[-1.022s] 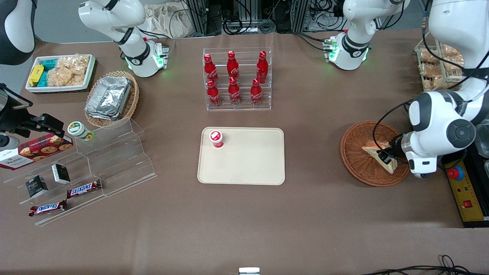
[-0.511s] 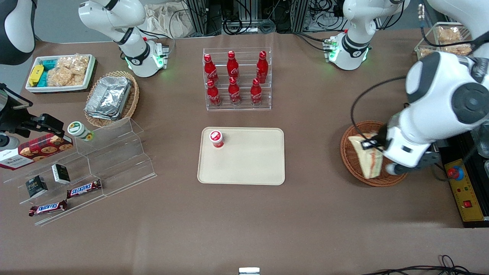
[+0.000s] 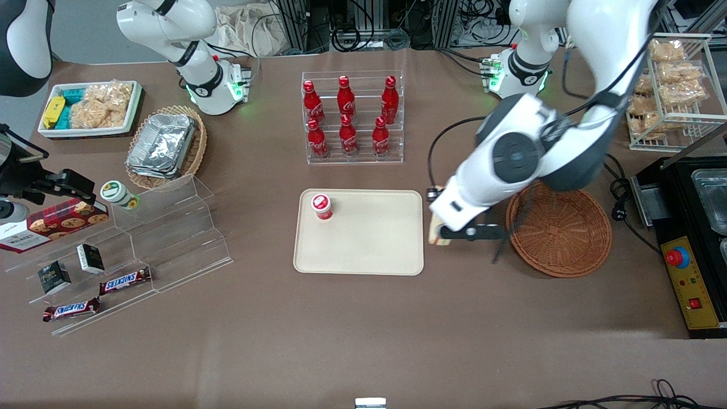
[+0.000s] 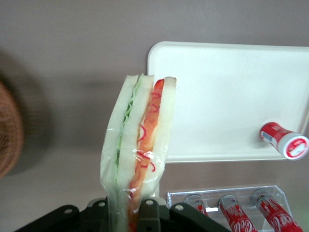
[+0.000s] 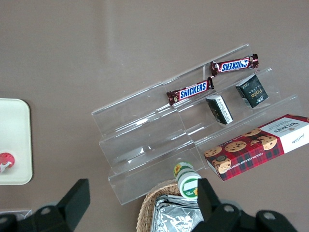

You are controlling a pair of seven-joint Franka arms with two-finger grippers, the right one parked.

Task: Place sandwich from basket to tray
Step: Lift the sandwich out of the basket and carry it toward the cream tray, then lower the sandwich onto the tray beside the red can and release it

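Note:
The sandwich, a wrapped wedge of pale bread with red and green filling, hangs in the air over the bare table between the beige tray and the round reddish-brown basket. It sits just off the tray's edge nearest the basket. My gripper is shut on it. In the left wrist view the sandwich stands edge-on out of the gripper, beside a rounded corner of the tray, with the basket at the frame's border. The basket holds nothing.
A small red-capped bottle stands on the tray's corner nearest the clear rack of red bottles. A wire rack of bagged snacks and a black unit with a red button lie toward the working arm's end.
The arm has lifted the sandwich out of the basket and swung it toward the tray. It now hangs just outside the tray's edge. The basket is left with nothing in it.

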